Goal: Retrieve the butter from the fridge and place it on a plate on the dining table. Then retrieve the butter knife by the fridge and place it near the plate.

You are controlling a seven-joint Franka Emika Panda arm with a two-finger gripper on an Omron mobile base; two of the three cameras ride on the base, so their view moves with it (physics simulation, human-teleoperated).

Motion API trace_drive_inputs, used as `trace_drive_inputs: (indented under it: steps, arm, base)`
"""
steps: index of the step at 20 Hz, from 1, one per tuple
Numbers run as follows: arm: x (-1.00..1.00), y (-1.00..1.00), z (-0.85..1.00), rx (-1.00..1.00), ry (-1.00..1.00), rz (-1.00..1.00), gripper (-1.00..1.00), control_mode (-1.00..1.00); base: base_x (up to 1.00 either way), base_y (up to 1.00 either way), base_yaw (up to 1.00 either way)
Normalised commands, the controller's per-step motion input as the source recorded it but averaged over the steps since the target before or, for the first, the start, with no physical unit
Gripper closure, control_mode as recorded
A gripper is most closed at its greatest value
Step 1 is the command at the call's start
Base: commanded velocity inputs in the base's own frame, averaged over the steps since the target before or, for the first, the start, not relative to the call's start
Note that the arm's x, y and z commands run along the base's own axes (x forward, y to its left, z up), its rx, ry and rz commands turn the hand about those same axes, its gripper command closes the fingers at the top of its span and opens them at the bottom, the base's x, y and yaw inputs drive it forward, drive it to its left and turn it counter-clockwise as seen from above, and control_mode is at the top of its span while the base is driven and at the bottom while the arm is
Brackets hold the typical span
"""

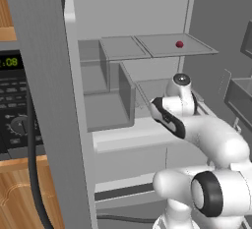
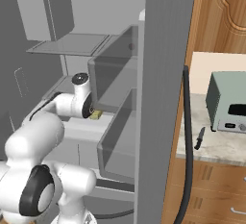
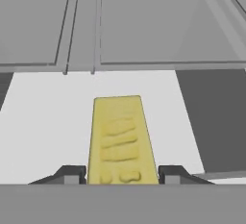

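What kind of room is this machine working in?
A kitchen, it seems, and a computer-drawn one. The arm reaches into an open fridge with grey shelves, where a stick of butter lies between its fingers. Beside the fridge a stone counter holds a toaster oven and a small knife.

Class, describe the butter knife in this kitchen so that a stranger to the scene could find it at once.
Start at the open fridge and look right to the marbled counter beside it, below the wooden cabinets. In front of the grey boxy appliance, near the counter's front edge, lies the butter knife. It is slim, small and dark, unlike the bulky pale appliance behind it.
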Motion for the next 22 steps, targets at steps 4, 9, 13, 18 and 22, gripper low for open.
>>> trace_drive_inputs:
  steps: [4,9,13,18,22]
  arm:
    - [-0.55,0.00,0.33,0.00,0.22,0.00,1.00,-1.00]
    - [-0.59,0.02,0.04,0.00,0.13,0.00,1.00,-1.00]
    - [-0.62,0.02,0.00,0.00,0.05,0.00,1.00,-1.00]
    - [-0.66,0.08,0.02,0.00,0.00,0.00,1.00,-1.00]
    - [-0.46,0.02,0.23,0.00,-0.03,0.00,1.00,-1.00]
  base:
    - [0.00,0.00,0.00]
    - [0.00,0.00,0.00]
    - [0.00,0.00,0.00]
    - [0.00,0.00,0.00]
    - [0.00,0.00,0.00]
